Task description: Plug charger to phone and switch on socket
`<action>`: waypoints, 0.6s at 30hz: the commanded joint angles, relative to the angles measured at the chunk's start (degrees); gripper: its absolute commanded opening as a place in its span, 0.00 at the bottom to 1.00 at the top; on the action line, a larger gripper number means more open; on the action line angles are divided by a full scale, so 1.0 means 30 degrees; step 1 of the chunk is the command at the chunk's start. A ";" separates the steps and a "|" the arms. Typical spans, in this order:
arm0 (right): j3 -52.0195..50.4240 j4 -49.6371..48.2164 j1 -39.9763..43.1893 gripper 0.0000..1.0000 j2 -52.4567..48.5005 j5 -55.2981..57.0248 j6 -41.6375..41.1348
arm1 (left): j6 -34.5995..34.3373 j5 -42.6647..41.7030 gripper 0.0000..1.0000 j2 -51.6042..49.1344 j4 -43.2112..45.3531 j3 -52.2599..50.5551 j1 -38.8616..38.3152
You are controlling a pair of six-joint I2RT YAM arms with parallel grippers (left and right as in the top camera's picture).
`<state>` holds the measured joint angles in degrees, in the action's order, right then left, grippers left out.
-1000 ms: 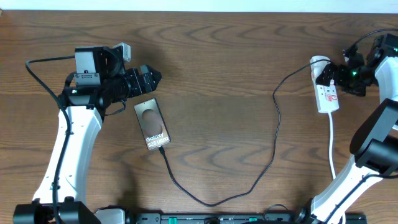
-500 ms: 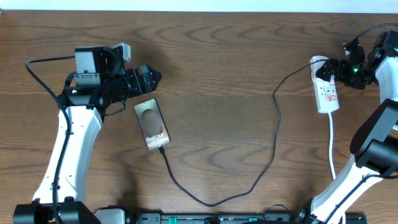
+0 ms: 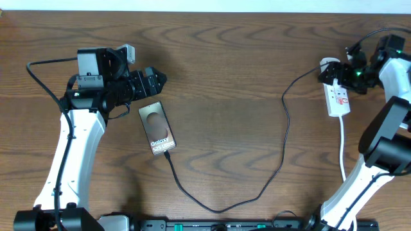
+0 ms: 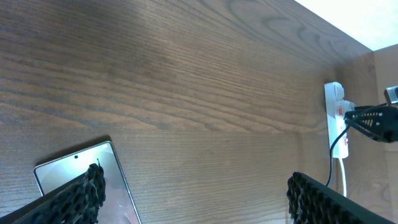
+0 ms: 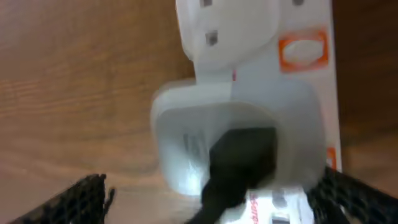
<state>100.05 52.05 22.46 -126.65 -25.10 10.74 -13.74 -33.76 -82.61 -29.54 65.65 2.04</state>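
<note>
White adapter [image 5: 236, 118] on the socket [image 3: 338, 101] fills my right claw's [image 3: 339, 75] view; fingers wide, nothing held. Left claw [image 3: 159, 81] wide, empty, beside the phone [image 3: 157, 128].

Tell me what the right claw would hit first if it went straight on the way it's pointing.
Most likely the white plug block on the socket, where the charger cable leaves it. The open right claw points straight at it, fingers either side; how near it is I cannot tell.

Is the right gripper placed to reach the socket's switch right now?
Probably yes: the right gripper, jaws open, hangs over the socket, and a red switch shows uncovered beside the white adapter.
</note>
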 commanded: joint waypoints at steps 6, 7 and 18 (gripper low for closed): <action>0.0219 0.0291 -0.0386 0.99 -0.0335 -0.0466 -0.0284 | -0.0109 -0.0080 0.93 0.0299 -0.0058 -0.0015 0.0036; 0.0219 0.0335 -0.0379 0.99 -0.0335 -0.0466 -0.0284 | -0.0102 -0.0087 0.93 0.0299 -0.0080 -0.0015 0.0036; 0.0219 0.0532 -0.0379 0.99 -0.0335 -0.0452 -0.0284 | -0.0102 -0.0080 0.93 0.0299 -0.0138 -0.0022 0.0044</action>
<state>100.33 52.84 22.20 -126.67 -25.06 10.57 -13.74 -33.76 -82.61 -29.78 65.65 2.04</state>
